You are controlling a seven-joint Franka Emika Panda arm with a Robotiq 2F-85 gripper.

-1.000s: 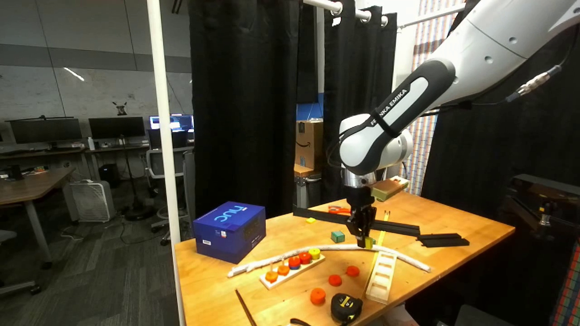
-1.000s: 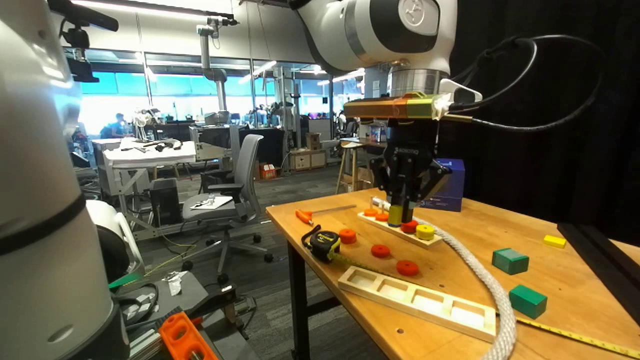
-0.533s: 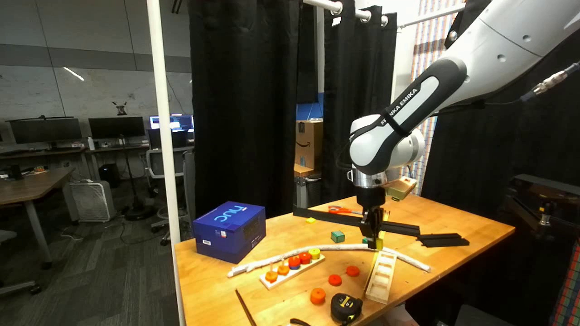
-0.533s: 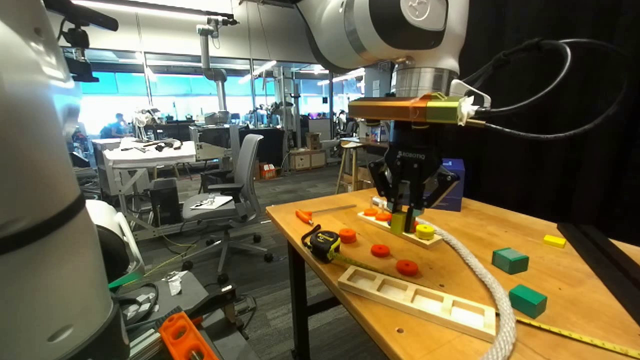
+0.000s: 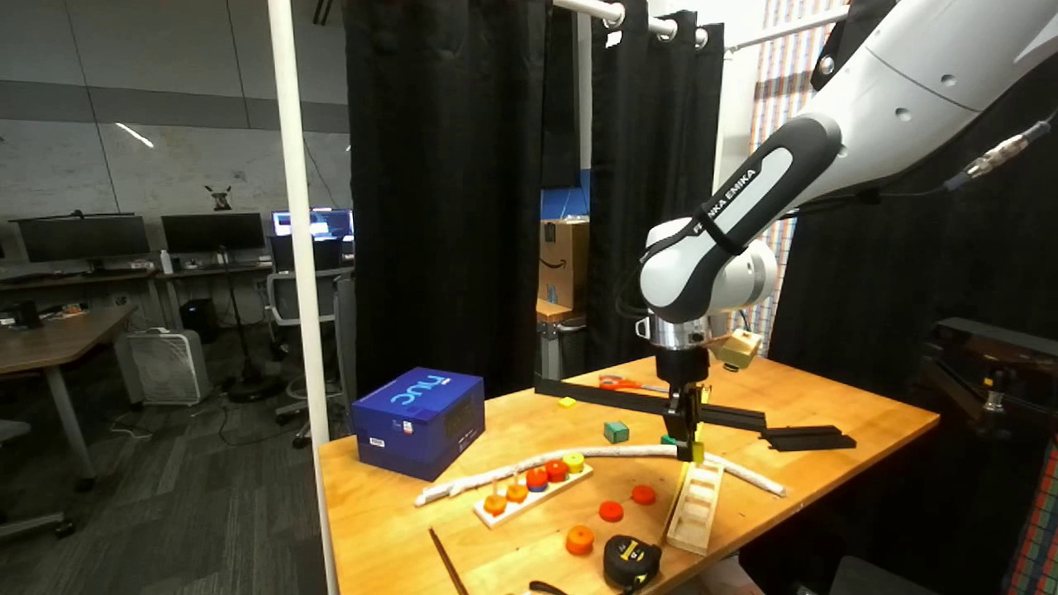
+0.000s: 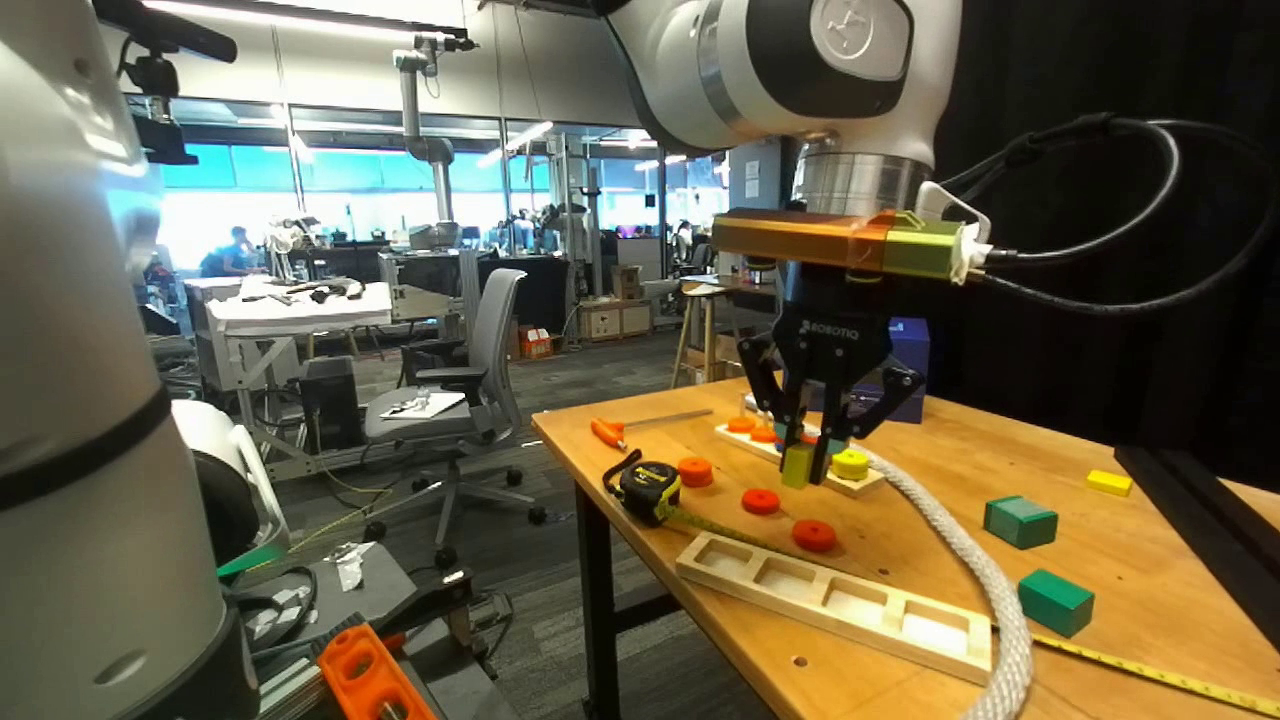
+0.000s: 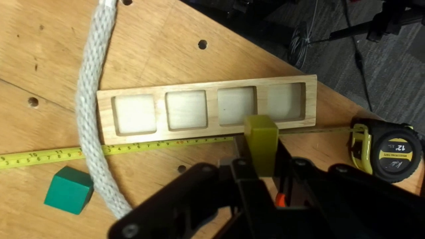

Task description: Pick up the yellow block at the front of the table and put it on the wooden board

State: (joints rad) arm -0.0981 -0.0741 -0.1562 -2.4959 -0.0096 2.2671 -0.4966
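My gripper (image 6: 808, 470) is shut on a yellow block (image 6: 797, 466), which sticks out past the fingertips. In the wrist view the block (image 7: 262, 146) sits between the two fingers and covers part of the wooden board's near edge. The wooden board (image 7: 212, 109) is pale, with several square recesses in a row; it lies on the table in both exterior views (image 5: 685, 533). The held block is in the air; in an exterior view (image 5: 698, 452) it appears just above the board's far end. Its exact height over the board cannot be told.
A tape measure (image 5: 631, 562) has its yellow tape along the board. Round red pieces (image 6: 814, 536), a peg strip (image 5: 537, 500), a white rope (image 7: 89, 83), green blocks (image 6: 1056, 602), a flat yellow piece (image 6: 1109, 483) and a blue box (image 5: 420, 421) lie around. The table edge is close to the board.
My gripper has moved toward the board with the yellow block held in it, and it sits a little lower now. The things on the table have not moved.
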